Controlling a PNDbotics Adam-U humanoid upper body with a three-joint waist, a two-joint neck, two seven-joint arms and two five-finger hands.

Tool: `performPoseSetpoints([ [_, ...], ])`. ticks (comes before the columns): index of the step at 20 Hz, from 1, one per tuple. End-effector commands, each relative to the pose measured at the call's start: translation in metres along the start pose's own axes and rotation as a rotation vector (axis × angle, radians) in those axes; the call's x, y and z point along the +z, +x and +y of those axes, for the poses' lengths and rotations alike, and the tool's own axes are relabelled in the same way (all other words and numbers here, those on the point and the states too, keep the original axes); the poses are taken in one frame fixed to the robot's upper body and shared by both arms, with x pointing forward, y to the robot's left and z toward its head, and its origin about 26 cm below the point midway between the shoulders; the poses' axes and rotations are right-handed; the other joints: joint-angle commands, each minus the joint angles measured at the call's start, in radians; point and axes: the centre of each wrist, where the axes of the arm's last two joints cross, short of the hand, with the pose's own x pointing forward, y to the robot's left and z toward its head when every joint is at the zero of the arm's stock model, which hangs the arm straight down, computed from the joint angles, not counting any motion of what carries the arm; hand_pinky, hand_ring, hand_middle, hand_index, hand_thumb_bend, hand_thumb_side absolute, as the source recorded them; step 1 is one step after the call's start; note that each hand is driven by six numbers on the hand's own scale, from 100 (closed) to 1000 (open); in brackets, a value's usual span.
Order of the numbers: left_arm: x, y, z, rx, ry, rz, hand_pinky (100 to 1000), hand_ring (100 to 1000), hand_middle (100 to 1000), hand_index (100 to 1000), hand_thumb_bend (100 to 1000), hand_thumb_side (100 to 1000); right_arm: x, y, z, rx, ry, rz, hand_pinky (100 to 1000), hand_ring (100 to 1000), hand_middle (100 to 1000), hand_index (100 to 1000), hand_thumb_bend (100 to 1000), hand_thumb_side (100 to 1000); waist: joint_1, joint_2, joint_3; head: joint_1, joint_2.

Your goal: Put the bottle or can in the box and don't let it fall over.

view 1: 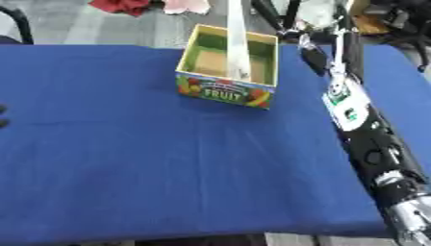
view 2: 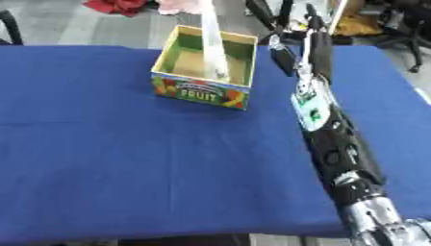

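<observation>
Standing bottle [view 1: 236, 41] — inside box [view 1: 224, 91].

Matt blue cloth [view 1: 168, 158] covers the table; the printed box [view 1: 225, 91] looks like cardboard.

A blue-clothed table [view 1: 168, 158] carries a yellow fruit-printed box [view 1: 227, 91] near its far edge.

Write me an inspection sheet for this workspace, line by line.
Surface: blue cloth-covered table, flat.
Job's things: open cardboard box with a FRUIT label at the far centre; a tall pale bottle-like thing stands upright in it.
Clutter: nothing seen on the cloth.
Hands: right hand beside the box, fingers unclear; left hand just showing at the left edge.
Cables: nothing seen.
Surroundings: red cloth on the floor beyond.
</observation>
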Motion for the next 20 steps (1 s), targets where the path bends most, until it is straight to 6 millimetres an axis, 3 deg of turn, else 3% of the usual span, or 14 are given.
performPoseSetpoints([
  [1,-0.003,0.008,0.008,-0.031,0.015,-0.03,786,799,855,903,683,803,0.007,0.018,-0.002,-0.093,0.032,-0.097,916,857,806,953,104,563,0.003,-0.006,-0.013,0.029,-0.002],
  [4,-0.003,0.009,0.007,-0.03,0.006,-0.035,787,801,857,903,683,804,0.03,0.013,-0.002,-0.184,0.065,-0.106,913,858,806,914,112,569,0.004,0.0,-0.03,0.044,-0.002],
  [13,-0.002,0.006,0.004,-0.026,-0.012,-0.027,786,801,857,903,681,804,0.103,-0.034,-0.009,-0.353,0.177,-0.049,906,854,800,855,100,533,0.012,-0.002,-0.033,0.068,-0.002],
  [20,0.0,0.004,0.002,-0.022,-0.031,-0.017,786,802,857,903,683,804,0.143,-0.036,-0.025,-0.443,0.221,-0.029,905,854,800,894,100,549,0.013,-0.019,-0.02,0.066,-0.002],
])
